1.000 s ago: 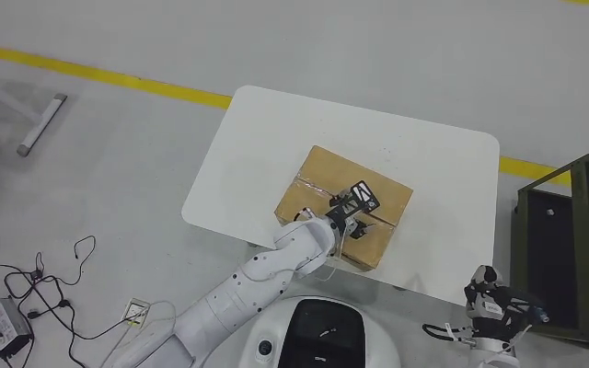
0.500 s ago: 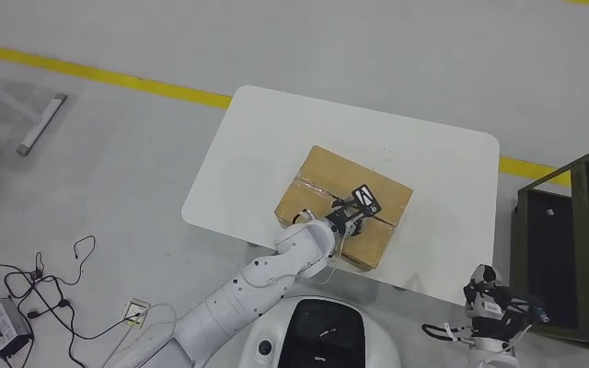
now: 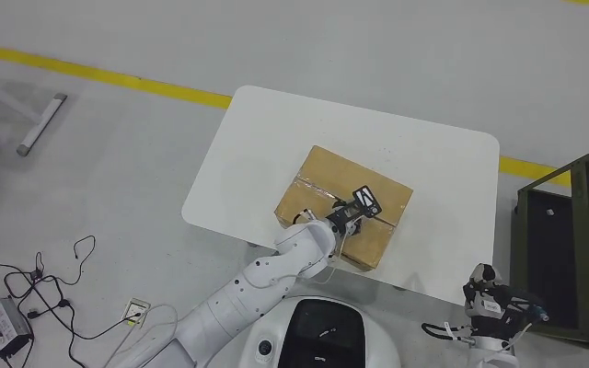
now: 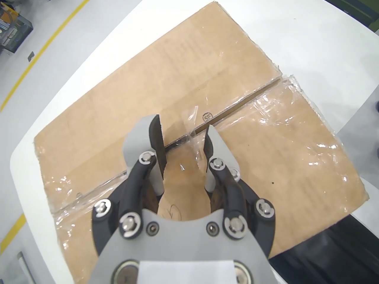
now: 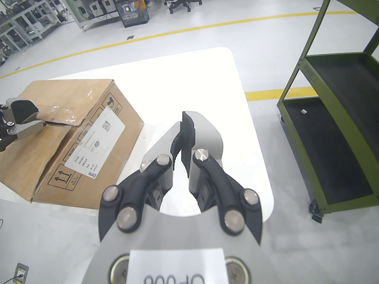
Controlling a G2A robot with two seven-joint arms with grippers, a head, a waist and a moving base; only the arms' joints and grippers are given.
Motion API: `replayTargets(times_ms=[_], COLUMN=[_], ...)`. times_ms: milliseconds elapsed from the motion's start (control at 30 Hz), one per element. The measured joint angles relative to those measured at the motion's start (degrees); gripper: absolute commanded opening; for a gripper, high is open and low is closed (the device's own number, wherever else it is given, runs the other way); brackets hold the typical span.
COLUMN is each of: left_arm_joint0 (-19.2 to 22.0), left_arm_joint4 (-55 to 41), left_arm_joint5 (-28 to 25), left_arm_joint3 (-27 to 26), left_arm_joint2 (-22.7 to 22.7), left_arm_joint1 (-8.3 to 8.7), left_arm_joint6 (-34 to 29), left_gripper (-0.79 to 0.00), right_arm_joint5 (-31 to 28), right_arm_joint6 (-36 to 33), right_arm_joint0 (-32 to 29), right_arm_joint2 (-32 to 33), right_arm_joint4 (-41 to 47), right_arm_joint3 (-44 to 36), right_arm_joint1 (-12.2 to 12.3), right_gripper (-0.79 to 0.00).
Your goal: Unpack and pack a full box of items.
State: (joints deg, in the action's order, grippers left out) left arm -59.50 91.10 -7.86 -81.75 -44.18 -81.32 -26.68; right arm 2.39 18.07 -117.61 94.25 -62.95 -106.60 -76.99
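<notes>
From above, the box (image 3: 342, 204) sits on the white bench (image 3: 276, 129), toward the robot's edge, with its top flaps down. The left end effector (image 3: 365, 201) is over the box top at the middle seam, and the right end effector (image 3: 482, 276) hangs off the bench's near corner, well apart from the box. In the left wrist view, the left end effector (image 4: 182, 135) is open, its two fingertips on either side of the seam (image 4: 237, 98) and nothing held between them. Clear tape (image 4: 296, 110) lies crumpled over the flaps, and a torn strip of it stands up just beside the fingertips. The seam shows as a dark slit, so the tape looks at least partly broken there. In the right wrist view, the right end effector (image 5: 183, 140) is closed on nothing, above the bench edge. The box (image 5: 88, 137) shows its side label (image 5: 94, 143), and a green cart (image 5: 340, 119) stands on the floor nearby. No items lie outside the box, so the task seems barely begun: the flaps need opening, then comes all the unpacking and repacking.
</notes>
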Motion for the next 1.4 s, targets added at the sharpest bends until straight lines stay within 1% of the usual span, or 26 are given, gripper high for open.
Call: replayTargets(times_ms=[167, 433, 567, 700, 867, 1267, 1400], left_arm_joint0=[-0.15, -1.68, -2.55, -3.62, -5.10, -7.33, -7.43], left_arm_joint4=[0.48, -0.09, -0.04, -1.07, 0.45, 8.75, 10.95], left_arm_joint5=[0.45, -0.13, -1.23, -2.36, -2.98, -0.93, -0.39], left_arm_joint3=[-0.58, -5.52, -8.70, -12.14, -15.36, -16.15, -15.17], left_arm_joint2=[-0.73, -4.32, -7.46, -11.56, -16.57, -26.87, -29.61], left_arm_joint1=[-0.11, 0.40, 1.03, 1.73, 2.68, 4.50, 4.94], left_arm_joint6=[1.06, 2.65, 2.11, 1.36, -0.08, -0.30, -0.15], left_gripper=[-0.785, -0.785, -0.785, -0.785, -0.785, -0.785, -0.785], right_arm_joint5=[-0.10, -0.26, -0.41, -0.57, -0.92, -1.31, -1.38], right_arm_joint6=[-0.11, -0.35, -0.47, -0.58, -0.89, -1.40, -1.70], right_arm_joint0=[0.30, 0.68, 0.88, 1.02, 1.17, 1.30, 1.28], right_arm_joint2=[-0.03, -0.28, -0.45, -0.66, -0.76, -0.75, -0.67], right_arm_joint4=[-0.17, -0.34, -0.18, -0.28, -0.29, -0.73, -0.86], right_arm_joint3=[0.05, 0.20, 0.52, 0.58, 0.58, 0.37, 0.28], right_arm_joint1=[-0.06, -0.18, -0.25, -0.30, -0.35, -0.42, -0.43], right_gripper=[-0.785, -0.785, -0.785, -0.785, -0.785, -0.785, -0.785])
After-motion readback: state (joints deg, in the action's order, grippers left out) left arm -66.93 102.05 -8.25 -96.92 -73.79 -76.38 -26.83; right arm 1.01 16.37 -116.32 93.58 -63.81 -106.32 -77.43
